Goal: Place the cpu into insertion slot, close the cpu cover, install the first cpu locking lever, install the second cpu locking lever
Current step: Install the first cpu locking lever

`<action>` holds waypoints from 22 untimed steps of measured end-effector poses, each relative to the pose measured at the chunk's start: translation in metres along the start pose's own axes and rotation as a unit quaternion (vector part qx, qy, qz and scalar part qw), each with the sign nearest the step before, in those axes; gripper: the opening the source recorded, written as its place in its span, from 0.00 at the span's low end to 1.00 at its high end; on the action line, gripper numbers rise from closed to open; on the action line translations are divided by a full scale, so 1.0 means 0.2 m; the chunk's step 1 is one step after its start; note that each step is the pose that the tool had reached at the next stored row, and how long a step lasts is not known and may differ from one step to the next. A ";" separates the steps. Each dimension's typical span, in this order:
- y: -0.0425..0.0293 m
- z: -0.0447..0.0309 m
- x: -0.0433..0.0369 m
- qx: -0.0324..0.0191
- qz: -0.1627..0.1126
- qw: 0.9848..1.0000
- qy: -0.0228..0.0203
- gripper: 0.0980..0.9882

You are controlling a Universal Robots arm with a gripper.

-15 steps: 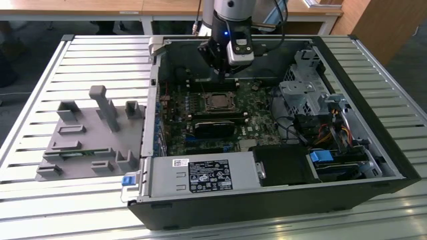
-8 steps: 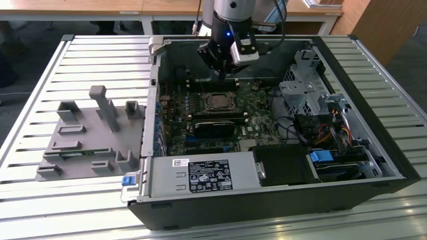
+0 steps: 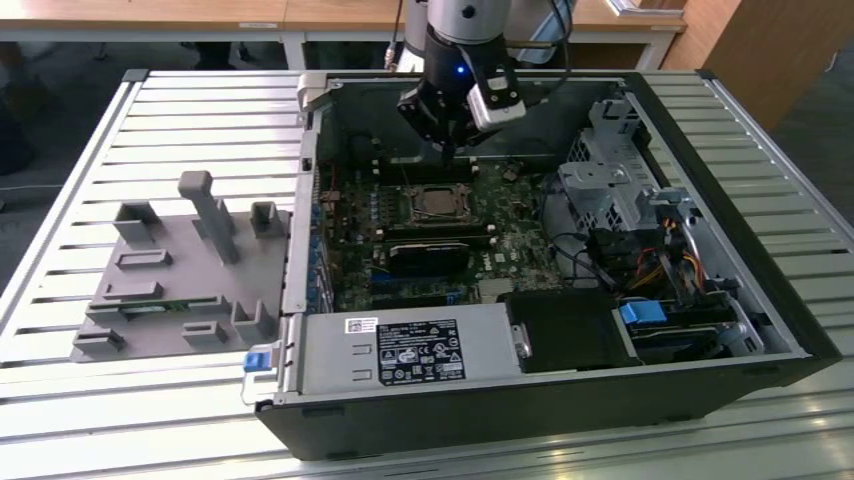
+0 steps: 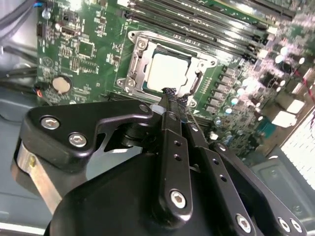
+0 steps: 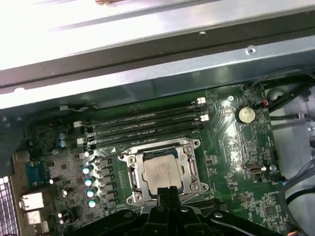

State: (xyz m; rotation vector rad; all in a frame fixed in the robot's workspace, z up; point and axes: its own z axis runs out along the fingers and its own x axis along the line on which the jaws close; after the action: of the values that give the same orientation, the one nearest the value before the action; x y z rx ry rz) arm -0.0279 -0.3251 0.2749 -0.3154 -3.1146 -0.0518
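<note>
The cpu [image 5: 161,173] lies flat in the insertion slot [image 3: 434,203], its pale metal top facing up [image 4: 167,73]. The cpu cover [image 5: 162,147] is a metal frame lying down around the chip, which shows through its window in both wrist views. My gripper [image 3: 449,150] hangs inside the open computer case, well above the board over the socket area in the exterior view. Its black fingers are shut together, and the tips [image 4: 173,93] hover well above the socket's rim [image 5: 166,192]. A thin metal rod slants away beside the fingertips; I cannot tell whether they touch it.
Long black memory slots [image 5: 142,125] run beside the socket. A black heat-sinked module [image 3: 430,250] lies nearer the case front. A power supply [image 3: 400,352], a drive cage with cables [image 3: 627,200] and the case walls [image 3: 310,150] hem the board. A grey fixture [image 3: 174,270] stands outside on the slatted table.
</note>
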 end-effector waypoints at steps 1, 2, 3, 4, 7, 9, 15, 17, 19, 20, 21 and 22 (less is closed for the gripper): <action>0.000 0.000 0.000 0.000 -0.010 1.000 0.000 0.01; 0.000 0.001 0.000 0.000 -0.019 1.000 0.001 0.01; 0.000 0.001 0.000 0.000 -0.028 1.000 0.001 0.01; 0.000 0.002 0.000 0.000 -0.037 0.999 0.001 0.01; 0.000 0.004 0.000 0.001 -0.064 0.998 0.002 0.01; 0.000 0.006 0.000 0.001 -0.080 0.997 0.002 0.01; -0.001 0.014 0.001 -0.012 -0.112 0.994 0.005 0.01; -0.004 0.019 0.015 -0.018 -0.114 0.993 0.005 0.01; -0.010 0.024 0.045 -0.019 -0.114 0.993 0.002 0.01; -0.014 0.025 0.063 -0.019 -0.114 0.993 0.001 0.01; -0.017 0.027 0.079 -0.019 -0.114 0.993 -0.001 0.01; -0.020 0.029 0.091 -0.019 -0.114 0.993 -0.002 0.01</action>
State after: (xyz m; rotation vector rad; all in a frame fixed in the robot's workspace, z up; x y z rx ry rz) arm -0.0466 -0.3251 0.2692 0.0430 -3.1394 -0.1118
